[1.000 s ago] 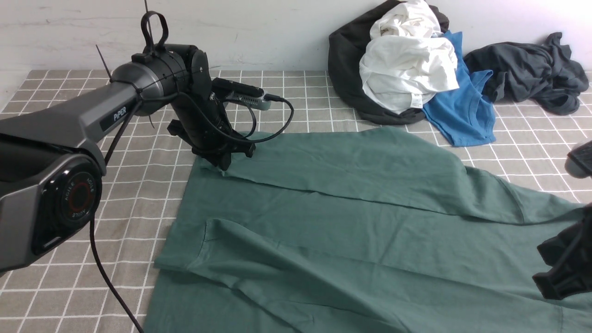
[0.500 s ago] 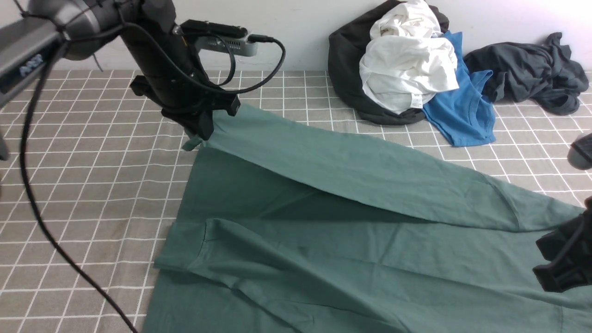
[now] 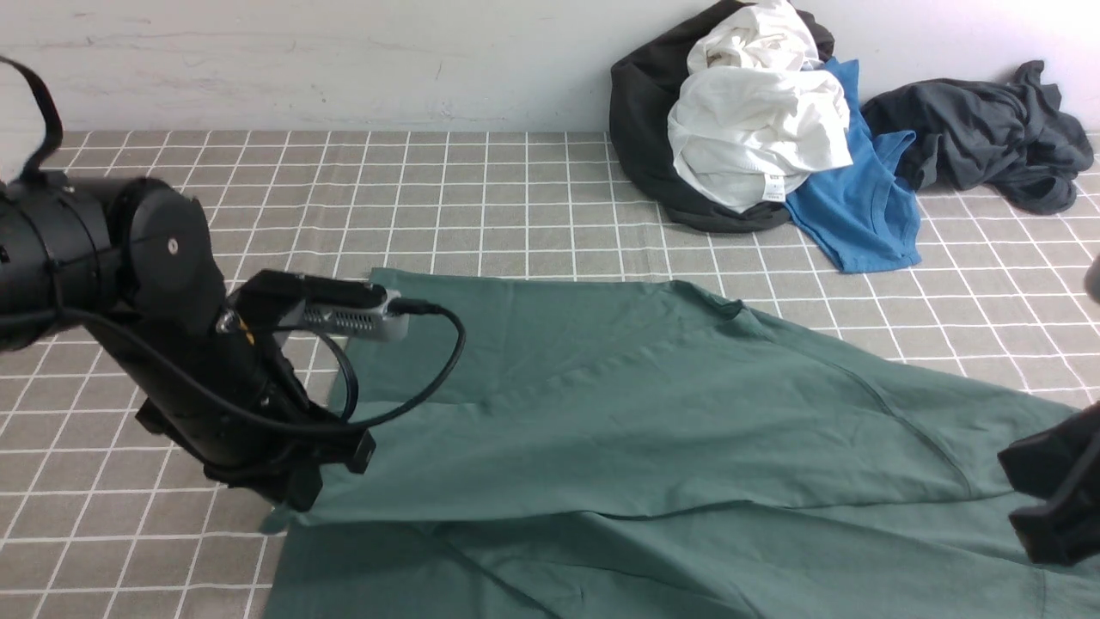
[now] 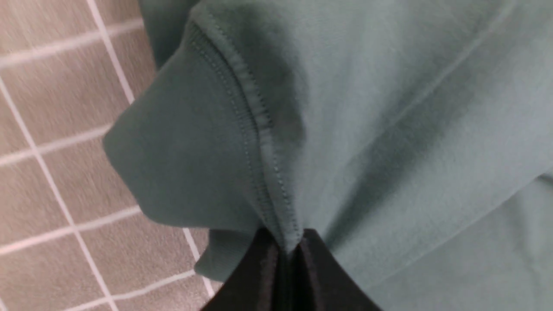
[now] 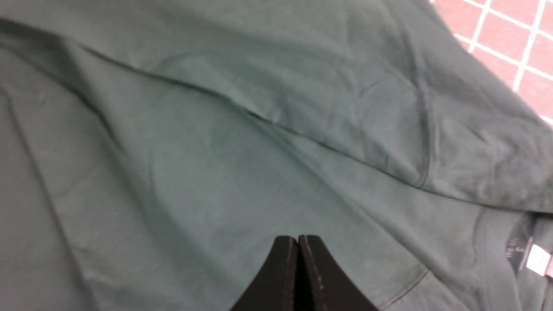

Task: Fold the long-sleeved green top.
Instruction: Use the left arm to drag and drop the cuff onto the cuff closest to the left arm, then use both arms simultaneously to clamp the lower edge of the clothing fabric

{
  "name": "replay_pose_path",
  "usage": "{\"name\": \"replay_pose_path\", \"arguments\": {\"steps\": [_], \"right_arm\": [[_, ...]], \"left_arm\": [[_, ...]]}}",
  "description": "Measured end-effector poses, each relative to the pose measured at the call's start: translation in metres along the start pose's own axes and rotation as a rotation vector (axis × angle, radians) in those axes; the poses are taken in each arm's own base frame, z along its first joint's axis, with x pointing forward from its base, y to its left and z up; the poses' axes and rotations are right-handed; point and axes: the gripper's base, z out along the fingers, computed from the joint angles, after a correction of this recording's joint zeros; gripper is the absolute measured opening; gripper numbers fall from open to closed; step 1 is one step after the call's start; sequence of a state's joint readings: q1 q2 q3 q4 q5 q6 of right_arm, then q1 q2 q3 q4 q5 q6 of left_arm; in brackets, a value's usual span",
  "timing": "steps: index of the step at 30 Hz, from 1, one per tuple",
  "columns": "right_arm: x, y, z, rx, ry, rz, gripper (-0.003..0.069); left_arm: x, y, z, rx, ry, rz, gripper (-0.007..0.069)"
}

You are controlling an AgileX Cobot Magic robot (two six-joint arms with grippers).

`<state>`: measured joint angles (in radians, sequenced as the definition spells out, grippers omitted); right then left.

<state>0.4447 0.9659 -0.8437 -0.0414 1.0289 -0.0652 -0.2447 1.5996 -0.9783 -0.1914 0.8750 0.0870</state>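
One second ago our left gripper [image 3: 292, 503] sat at the far-left corner of the large dark forest-green cotton jersey, the green long-sleeved top [image 3: 644, 413]. Since then it has lifted that corner a little and carried it back toward us. The far flap is now drawn across the body of the garment, its free edge lying close to the near side. We judge the first lengthwise fold to be nearly laid; what remains is to set the corner down and let go.

In the left wrist view the jaws are pinching a stitched hem of the top [image 4: 389, 108] — a double row of thread runs straight into the narrow gap at the left gripper [image 4: 287, 246], and the cloth bunches in a soft rounded lobe beside it.

Our right gripper [image 5: 298, 242] has its jaws pressed together on nothing and hangs over the top [image 5: 216, 151] near the ribbed collar and its small white label [image 5: 538, 259]. It does not touch the cloth.

The jersey is matte and limp, with shallow creases. It lies on the grey-brown cloth checked with thin white lines [image 3: 430, 198], well apart from the crumpled white garment [image 3: 756, 129] and the bright blue shirt [image 3: 859, 206] at the back.
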Motion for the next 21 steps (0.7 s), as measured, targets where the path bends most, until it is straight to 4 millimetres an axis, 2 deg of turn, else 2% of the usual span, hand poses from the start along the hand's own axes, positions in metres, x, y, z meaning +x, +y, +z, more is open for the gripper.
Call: {"name": "replay_pose_path", "arguments": {"steps": [3,6,8,9,12,14,15,16,18,19,21], "right_arm": [[0.004,0.008,0.0,-0.026,0.043,-0.044,-0.0014],[0.008,0.012,-0.001,-0.037,0.099,-0.071,-0.0014],[0.014,0.014,-0.003,-0.042,0.154,-0.083,-0.0014],[0.015,0.014,-0.003,-0.043,0.171,-0.085,-0.0014],[0.019,0.016,-0.01,-0.061,0.169,-0.085,-0.0008],[0.022,0.018,-0.018,-0.084,0.136,-0.083,0.0003],[0.023,0.019,-0.019,-0.087,0.133,-0.084,0.0005],[0.026,0.021,-0.028,-0.114,0.095,-0.093,0.0018],[0.029,0.022,-0.034,-0.133,0.07,-0.099,0.0028],[0.032,0.023,-0.041,-0.153,0.042,-0.1,0.0041],[0.036,0.024,-0.05,-0.169,0.002,-0.101,0.0061]], "left_arm": [[0.004,0.002,0.008,-0.013,0.013,0.007,0.0068],[0.006,0.004,0.012,-0.02,0.028,0.034,0.0173],[0.006,0.004,0.011,-0.021,0.028,0.044,0.0273],[0.006,0.004,0.01,-0.021,0.027,0.044,0.0292],[0.013,-0.001,-0.002,-0.015,0.045,0.1,0.0413],[0.023,-0.011,-0.015,-0.008,0.064,0.189,0.0444],[0.023,-0.013,-0.015,-0.007,0.071,0.197,0.0445],[0.036,-0.029,-0.027,0.006,0.081,0.295,0.0447],[0.046,-0.042,-0.034,0.017,0.079,0.37,0.0443],[0.059,-0.055,-0.039,0.03,0.086,0.472,0.0435],[0.087,-0.073,-0.034,0.042,0.156,0.669,0.0426]]}}
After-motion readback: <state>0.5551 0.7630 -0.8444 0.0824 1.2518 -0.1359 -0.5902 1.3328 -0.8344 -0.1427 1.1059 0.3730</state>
